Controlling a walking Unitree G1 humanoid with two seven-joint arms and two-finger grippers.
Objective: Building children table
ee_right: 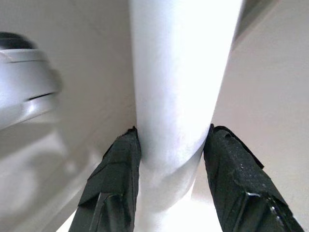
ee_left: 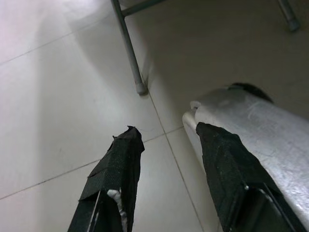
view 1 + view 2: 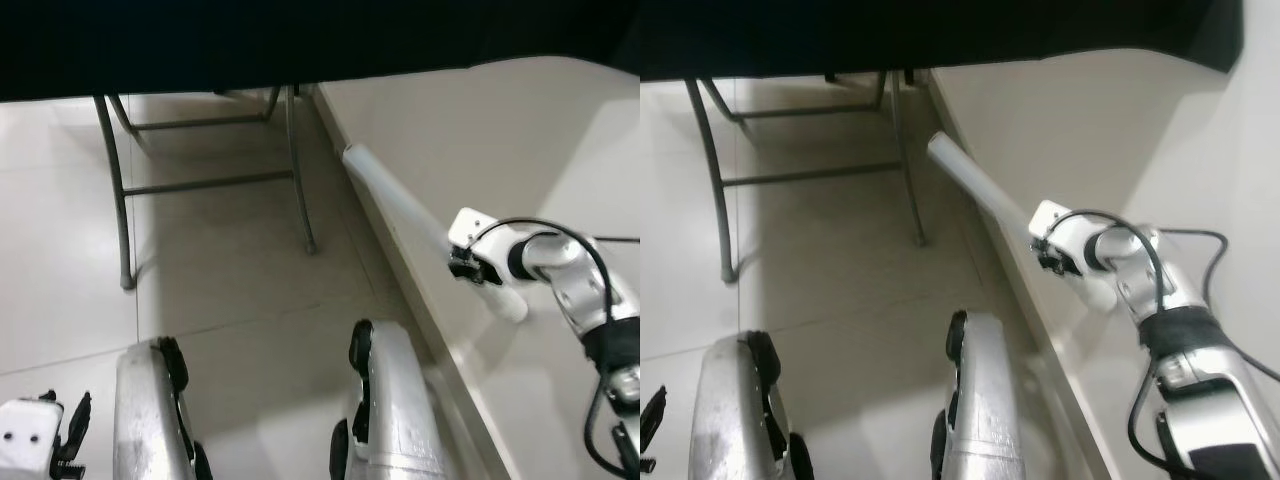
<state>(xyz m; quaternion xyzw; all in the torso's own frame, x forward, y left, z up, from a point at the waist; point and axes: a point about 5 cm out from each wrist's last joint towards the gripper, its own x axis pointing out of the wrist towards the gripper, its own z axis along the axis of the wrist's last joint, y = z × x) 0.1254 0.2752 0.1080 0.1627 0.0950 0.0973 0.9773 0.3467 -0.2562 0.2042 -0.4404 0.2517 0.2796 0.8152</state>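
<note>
White table leg (image 3: 400, 205) sat clamped between right end effector (image 1: 171, 145) fingers, angled over the beige panel (image 3: 500, 130) edge, above the floor. Left end effector (image 2: 169, 159) hung open, empty. Risk: the smooth tube could slip or swing and miss its socket.

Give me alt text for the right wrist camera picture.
Two black fingers of the right gripper clamp a smooth white tube that runs away from the camera, over a pale beige surface.
</note>
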